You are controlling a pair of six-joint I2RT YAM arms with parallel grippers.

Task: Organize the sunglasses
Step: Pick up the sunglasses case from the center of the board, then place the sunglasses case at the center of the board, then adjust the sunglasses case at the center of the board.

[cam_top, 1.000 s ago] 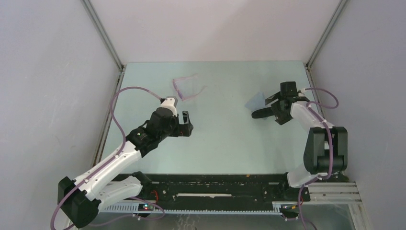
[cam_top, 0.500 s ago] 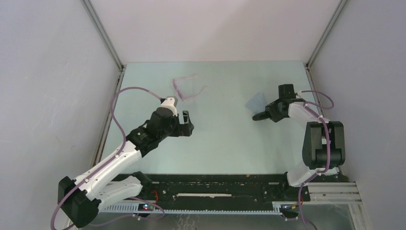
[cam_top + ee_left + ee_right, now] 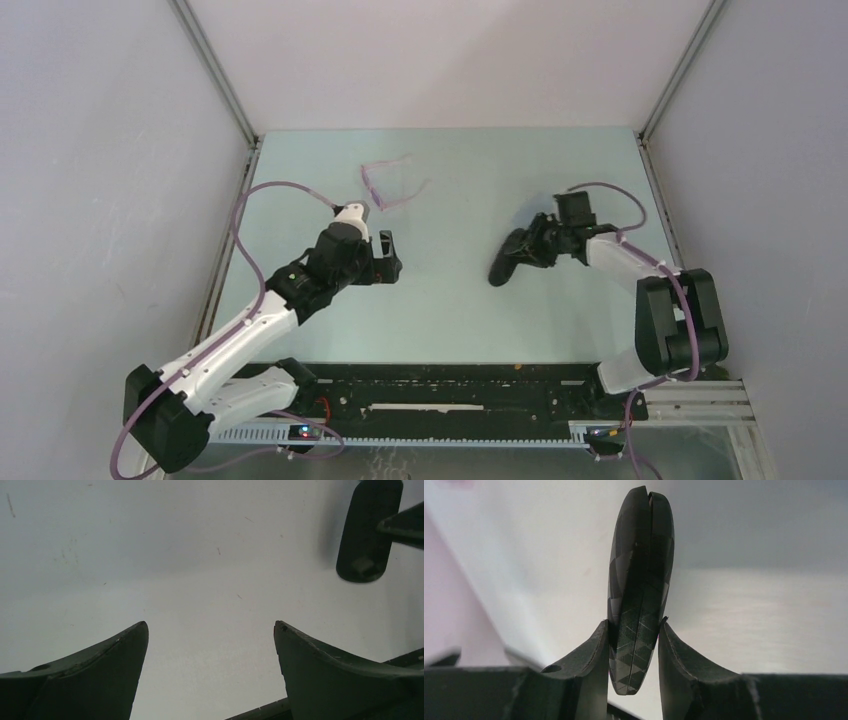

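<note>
The sunglasses [image 3: 390, 185], a thin pale pink frame with its arms unfolded, lie on the table at the far left-centre. Nearer than them, my left gripper [image 3: 388, 258] hovers open with nothing between its fingers [image 3: 211, 624]. My right gripper [image 3: 528, 246] is shut on a closed black case [image 3: 508, 258], pinching it across its two faces near one end [image 3: 634, 622]. The case [image 3: 640, 565] stands on edge and points away from the fingers. In the left wrist view the case [image 3: 369, 530] shows at the top right, with a right finger [image 3: 406, 526] beside it.
Grey enclosure walls [image 3: 120, 200] stand on three sides of the pale green table [image 3: 450, 310]. A black rail [image 3: 450, 395] with both arm bases runs along the near edge. A purple cable [image 3: 270, 190] loops over the left arm.
My right gripper closed on the black case and carried it left and nearer, turning it. The left arm and the sunglasses stayed where they were.
</note>
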